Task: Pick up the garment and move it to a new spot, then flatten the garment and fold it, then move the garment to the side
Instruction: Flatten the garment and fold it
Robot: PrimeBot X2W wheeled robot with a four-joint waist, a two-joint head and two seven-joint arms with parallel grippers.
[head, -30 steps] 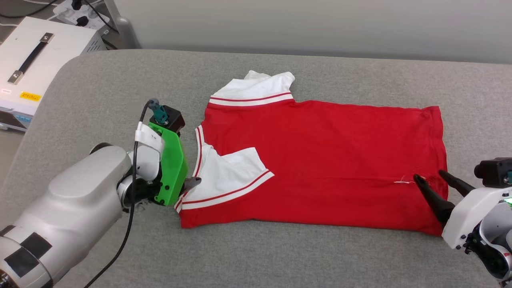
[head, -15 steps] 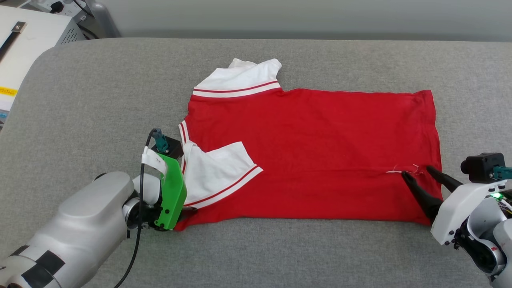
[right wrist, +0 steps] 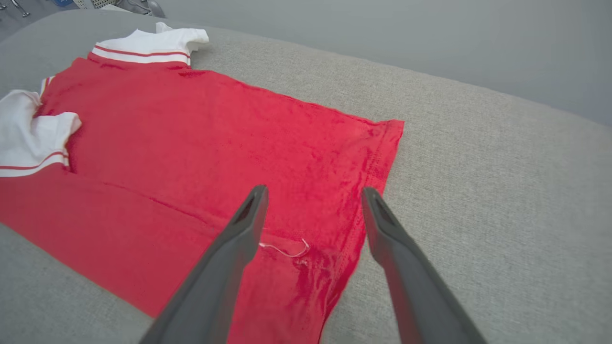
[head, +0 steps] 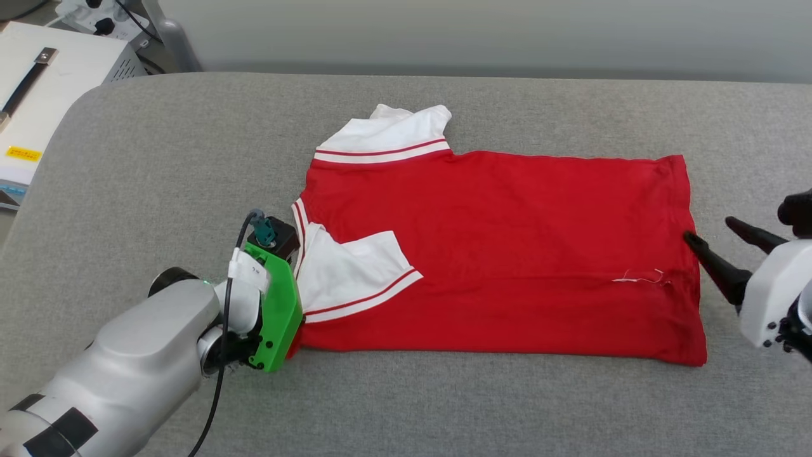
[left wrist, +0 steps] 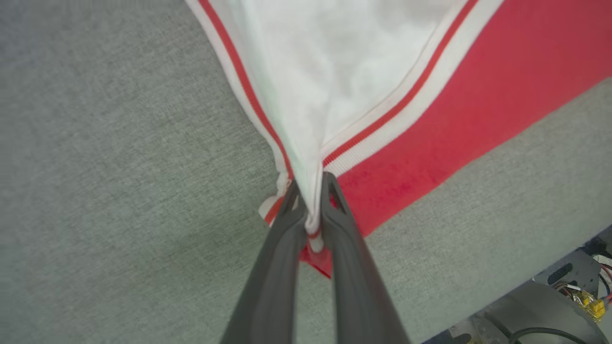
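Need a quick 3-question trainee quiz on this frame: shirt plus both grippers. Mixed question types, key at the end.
1. True or false: the left gripper is shut on a corner of the garment.
2. Pick one. The right gripper is: A) shut on the hem; B) open, holding nothing, at the hem end; C) shut on a sleeve.
3. Fill in the colour: the garment lies on a ___ fabric surface.

Key: 1 true; 2 B; 3 grey.
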